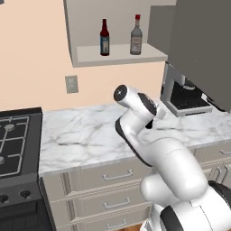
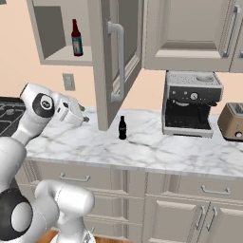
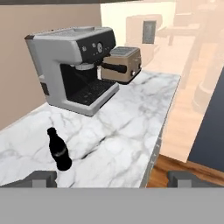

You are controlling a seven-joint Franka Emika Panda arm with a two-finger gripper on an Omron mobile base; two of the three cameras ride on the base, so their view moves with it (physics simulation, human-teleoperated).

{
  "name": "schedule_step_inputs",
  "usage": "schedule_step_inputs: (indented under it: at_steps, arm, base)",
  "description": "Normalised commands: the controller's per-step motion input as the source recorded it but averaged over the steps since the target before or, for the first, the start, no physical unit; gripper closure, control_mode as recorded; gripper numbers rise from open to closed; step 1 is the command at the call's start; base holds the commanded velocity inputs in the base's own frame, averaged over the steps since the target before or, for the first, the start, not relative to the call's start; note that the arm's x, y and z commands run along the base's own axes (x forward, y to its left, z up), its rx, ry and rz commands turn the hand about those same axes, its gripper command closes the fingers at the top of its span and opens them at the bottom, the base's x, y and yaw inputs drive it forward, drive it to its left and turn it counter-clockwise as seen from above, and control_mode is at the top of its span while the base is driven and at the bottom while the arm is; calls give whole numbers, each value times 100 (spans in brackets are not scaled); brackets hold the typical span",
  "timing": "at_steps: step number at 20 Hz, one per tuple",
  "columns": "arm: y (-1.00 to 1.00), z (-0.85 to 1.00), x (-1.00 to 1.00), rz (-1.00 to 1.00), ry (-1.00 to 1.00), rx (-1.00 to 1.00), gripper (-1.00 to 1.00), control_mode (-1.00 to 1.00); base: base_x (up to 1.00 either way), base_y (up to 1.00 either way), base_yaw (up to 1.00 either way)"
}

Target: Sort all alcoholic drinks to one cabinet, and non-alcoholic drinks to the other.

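The small black cola bottle with its faint grey label band stands upright on the white marbled tabletop, long axis vertical, and in the hand view it sits low and off toward the left dark fingertip rather than centred between the two; the tool holds nothing and its fingers stand as wide apart as they go, well short of the bottle. My reading is that the next move turns on this offset: the tool has to swing toward the bottle's side and advance before the fingers can straddle its narrow body, and a tall, slim bottle like this could tip if one finger nudges it first. In the right base view the cola bottle stands back from the tabletop's front edge, toward the wall, just beside the lower edge of the open tall beige cabinet door with the long grey bar handle, with the tool off to its left and apart from it. The left base view gives what the hand view cannot: on the pale shelf of the wide beige-grey wall cabinet, the dark brown-red bottle with a blue label and the clear-grey glass bottle with a red cap already stand upright side by side. The hand view adds the grey espresso machine and the bronze toaster farther along the wall side.
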Motion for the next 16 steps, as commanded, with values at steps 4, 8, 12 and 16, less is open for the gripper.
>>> schedule_step_inputs:
  at_steps: [4,8,12,16]
  arm:
    - [-1,-5,47,-13,2,-2,-100,-100]
    - [0,-19,33,-15,0,-4,-100,-100]
    - [0,-17,33,-16,0,-4,-100,-100]
    - [-3,-14,35,-14,0,-2,-100,-100]
  base:
    - [0,0,0]
    - [0,0,0]
    - [0,0,0]
    - [0,0,0]
